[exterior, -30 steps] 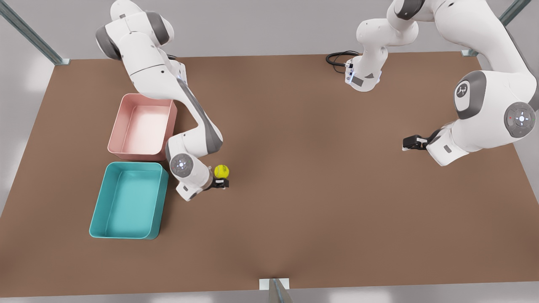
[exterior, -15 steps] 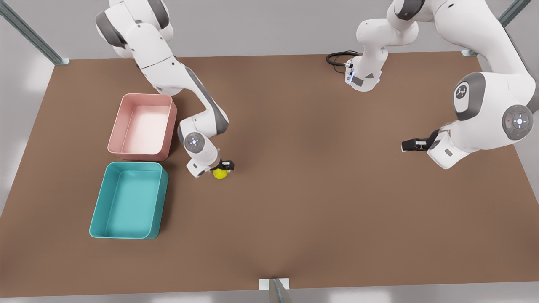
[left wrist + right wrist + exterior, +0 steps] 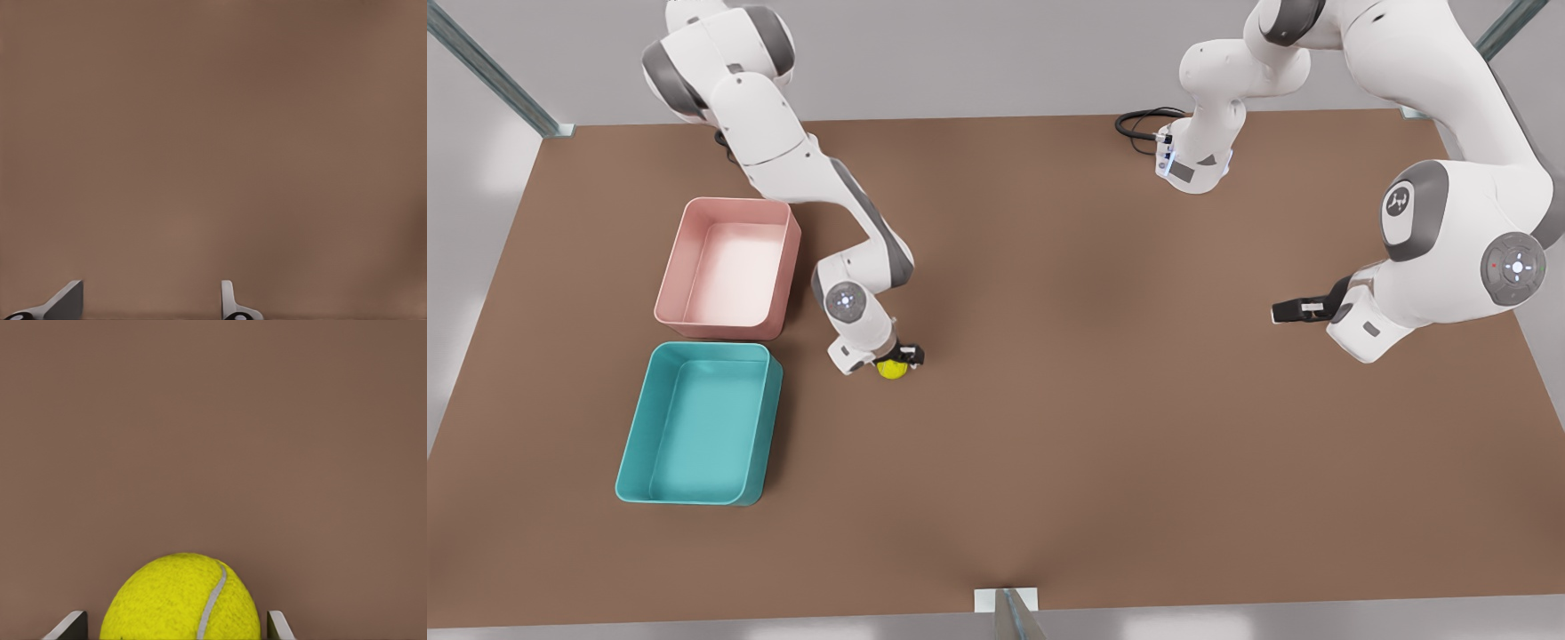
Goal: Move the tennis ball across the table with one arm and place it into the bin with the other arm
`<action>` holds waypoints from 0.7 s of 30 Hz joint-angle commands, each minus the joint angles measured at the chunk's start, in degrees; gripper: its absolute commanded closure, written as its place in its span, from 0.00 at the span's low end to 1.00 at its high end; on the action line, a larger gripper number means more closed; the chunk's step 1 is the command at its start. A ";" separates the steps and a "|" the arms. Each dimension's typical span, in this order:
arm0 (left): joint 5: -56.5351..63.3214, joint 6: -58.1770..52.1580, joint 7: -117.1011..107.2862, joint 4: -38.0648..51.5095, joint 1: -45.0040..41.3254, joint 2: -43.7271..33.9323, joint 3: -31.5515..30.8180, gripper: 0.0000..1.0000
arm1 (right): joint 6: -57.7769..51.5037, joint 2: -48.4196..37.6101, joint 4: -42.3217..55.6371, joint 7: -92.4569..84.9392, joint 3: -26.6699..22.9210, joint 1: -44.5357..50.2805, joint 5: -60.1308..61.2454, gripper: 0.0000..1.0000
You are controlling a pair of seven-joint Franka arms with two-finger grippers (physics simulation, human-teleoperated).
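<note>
Fingers [image 3: 72, 625] of the right gripper [image 3: 896, 357] stand spread on either side of the tennis ball [image 3: 890, 369], fuzzy yellow-green with a white seam, on the table [image 3: 1049, 400] near the teal bin [image 3: 633, 444]. Well apart, the left gripper [image 3: 1294, 309] waits, fingers parted.

The ball [image 3: 891, 369] is sitting on the counter [image 3: 1103, 427] under the right hand [image 3: 896, 357], beside the bin [image 3: 698, 425]; the left hand [image 3: 1288, 311] is hovering well apart.

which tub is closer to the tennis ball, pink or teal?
Roughly equidistant. The tennis ball lies level with the gap between the pink tub and teal bin, under the right gripper.
</note>
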 commanded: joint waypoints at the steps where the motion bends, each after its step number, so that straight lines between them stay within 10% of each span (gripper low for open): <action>1: 0.03 -0.21 -2.40 0.03 0.00 -0.12 -0.01 0.00 | 2.23 0.61 0.12 1.43 0.00 0.15 0.04 0.00; 5: 0.02 -0.21 -2.40 0.03 0.00 -0.03 -0.01 0.00 | 2.23 1.40 0.12 0.99 0.00 0.15 -0.05 0.02; 12: 0.02 -0.21 -2.40 0.03 0.26 -0.03 -0.01 0.00 | 2.14 0.79 0.29 -0.77 0.09 -0.64 0.13 0.46; 21: 0.02 -0.30 -2.23 0.12 0.44 -0.03 -0.01 0.00 | -17.89 -3.87 16.81 -24.32 -0.61 -13.91 -0.84 0.49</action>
